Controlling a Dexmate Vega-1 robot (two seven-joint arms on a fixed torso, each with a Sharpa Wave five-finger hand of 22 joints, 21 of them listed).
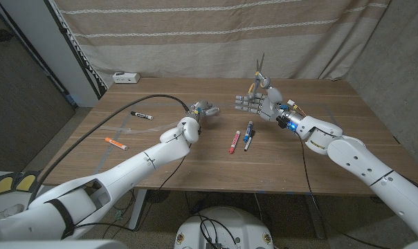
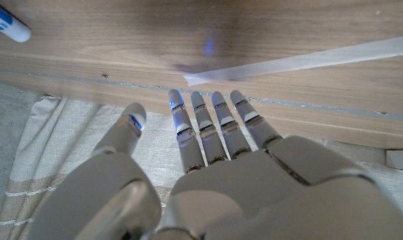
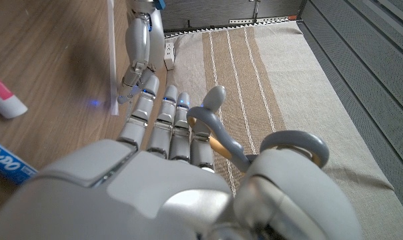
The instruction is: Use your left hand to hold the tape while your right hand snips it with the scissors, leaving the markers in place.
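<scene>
Tape (image 2: pixel 301 61): thin, pale, translucent strip lying along the wooden surface (image 1: pixel 195 162), free end just ahead of the left fingertips in the left wrist view; also seen as a narrow strip in the right wrist view (image 3: pixel 112 47); hard to make out in the head view.
Handling, judged: very light, limp, likely sticky on one face; apt to curl or cling to fingers; no stiffness for the blades to bite unless kept taut.
Where to hold, judged: near the free end, pinched between thumb and a finger, lifted off the surface so the scissors can pass.
Left hand (image 1: pixel 201 109): at about 11 o'clock of surface centre, fingers (image 2: pixel 208 127) straight and together, thumb apart, reaching toward the tape end; holds nothing; contact with the tape not clear.
Right hand (image 1: pixel 259 104): at about 1 o'clock of centre, raised, fingers pointing toward the left hand, grips the scissors.
Scissors (image 1: pixel 259 69): grey handle loops on the thumb side (image 3: pixel 281 150), blades standing upward at 12 o'clock; whether blades are apart cannot be told.
Markers: pink (image 1: pixel 233 142) and blue (image 1: pixel 249 129) near centre, another beside them; black (image 1: pixel 141 115) at 10 o'clock; orange (image 1: pixel 115 144) at 9 o'clock.
Risk, judged: pink and blue markers lie just under the right hand's path.
</scene>
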